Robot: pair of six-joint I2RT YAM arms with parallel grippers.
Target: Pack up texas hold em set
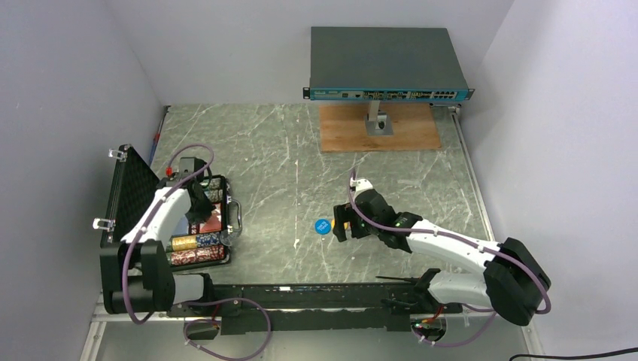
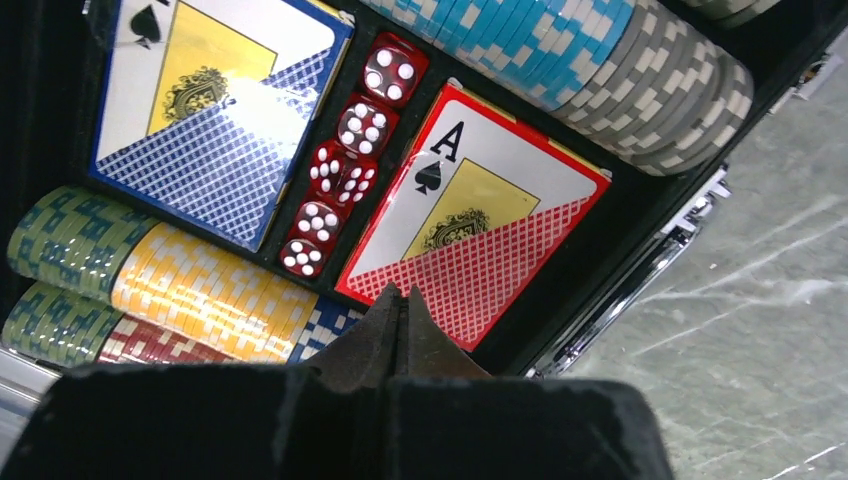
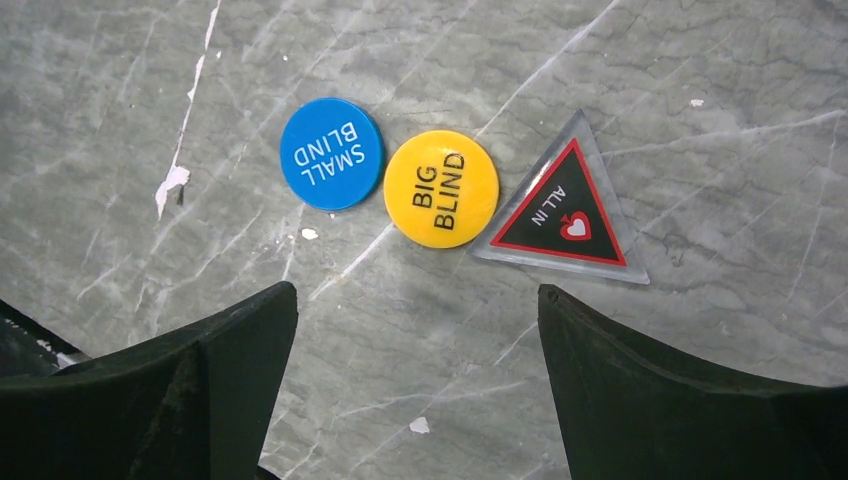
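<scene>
Left gripper (image 2: 402, 300): pressed shut, empty, over briefcase (image 1: 129, 192) | Right gripper (image 3: 415, 296): spread wide, empty, by blue disc (image 3: 331, 153), right of briefcase

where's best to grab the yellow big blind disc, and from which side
The yellow disc lies flat, with the blue disc and triangular token close on either side, so probably come from straight above and pinch its rim at the free edges, top and bottom in the right wrist view.

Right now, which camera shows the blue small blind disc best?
The right wrist view: the blue disc sits close up, its lettering readable. The top external view shows it only as a tiny spot; the left wrist view misses it.
</scene>
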